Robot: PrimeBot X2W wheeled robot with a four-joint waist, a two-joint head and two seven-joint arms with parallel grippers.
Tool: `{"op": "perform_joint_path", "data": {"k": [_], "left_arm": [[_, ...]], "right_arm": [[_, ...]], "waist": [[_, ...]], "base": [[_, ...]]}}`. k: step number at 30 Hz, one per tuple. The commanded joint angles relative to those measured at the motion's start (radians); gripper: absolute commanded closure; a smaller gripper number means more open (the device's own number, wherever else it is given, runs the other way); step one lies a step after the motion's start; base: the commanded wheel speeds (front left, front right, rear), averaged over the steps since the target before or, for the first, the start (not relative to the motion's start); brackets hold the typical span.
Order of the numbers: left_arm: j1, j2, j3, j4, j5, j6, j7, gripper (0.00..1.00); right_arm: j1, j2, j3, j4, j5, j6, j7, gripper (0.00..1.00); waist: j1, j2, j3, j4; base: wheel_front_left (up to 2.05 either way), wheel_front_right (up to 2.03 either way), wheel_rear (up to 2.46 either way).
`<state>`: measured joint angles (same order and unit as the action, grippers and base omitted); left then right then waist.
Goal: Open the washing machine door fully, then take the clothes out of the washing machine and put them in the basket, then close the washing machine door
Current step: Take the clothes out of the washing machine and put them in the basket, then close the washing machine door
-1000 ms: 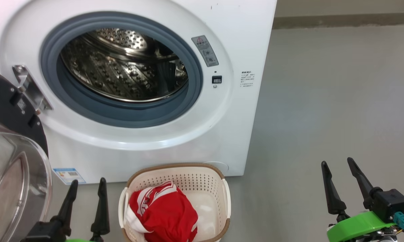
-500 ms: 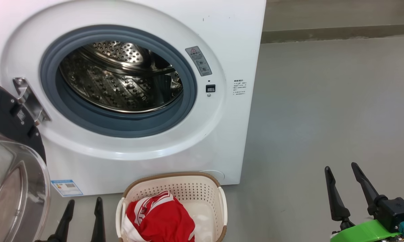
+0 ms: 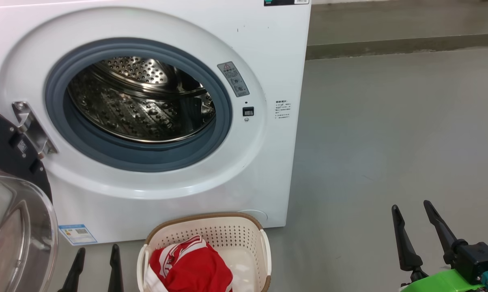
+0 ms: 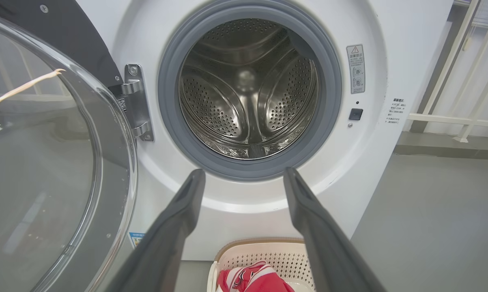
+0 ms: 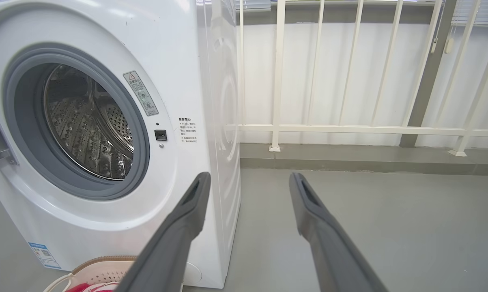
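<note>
Round black-rimmed glass washing machine door (image 3: 12, 227) stands swung wide, left of the big white front-loading washing machine (image 3: 268, 61). Red-and-white soft clothes (image 3: 191, 267) lie in the cream perforated plastic basket (image 3: 227, 237) — just right of the left gripper (image 3: 97, 250), jaws parted, holding nothing. The right gripper (image 3: 411, 207) — well apart, likewise spread.

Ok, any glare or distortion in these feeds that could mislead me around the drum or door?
Head view: pink flare at top left over the washing machine, bright glints in the drum. Left wrist view: reflections haze the washing machine door glass. Right wrist view: wide-angle lens splays the railing bars.
</note>
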<state>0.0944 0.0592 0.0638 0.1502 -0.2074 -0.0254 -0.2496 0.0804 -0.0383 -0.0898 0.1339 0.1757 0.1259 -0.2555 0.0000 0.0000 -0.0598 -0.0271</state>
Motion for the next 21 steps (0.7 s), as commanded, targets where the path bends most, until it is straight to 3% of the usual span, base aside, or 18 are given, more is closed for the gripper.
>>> {"op": "perform_joint_path", "data": {"k": [1,7,21], "left_arm": [[-0.016,0.016,0.037,-0.032,0.003,0.009,-0.012,0.0],[-0.014,0.019,0.029,-0.038,0.005,0.016,-0.011,0.0],[-0.007,0.027,0.006,-0.077,0.003,0.02,0.002,0.0]], "right_arm": [[-0.017,-0.012,0.018,-0.023,0.003,0.005,-0.006,0.0],[-0.017,-0.012,0.014,-0.02,0.006,0.005,-0.006,0.0],[-0.016,-0.012,0.009,-0.018,0.017,0.005,-0.006,0.0]], "waist": [[0.0,0.0,-0.001,0.0],[0.0,0.0,0.0,0.001],[0.0,0.0,0.009,0.016]], "base": [[-0.56,0.56,0.0],[-1.04,1.04,0.0],[-1.72,1.72,0.0]]}}
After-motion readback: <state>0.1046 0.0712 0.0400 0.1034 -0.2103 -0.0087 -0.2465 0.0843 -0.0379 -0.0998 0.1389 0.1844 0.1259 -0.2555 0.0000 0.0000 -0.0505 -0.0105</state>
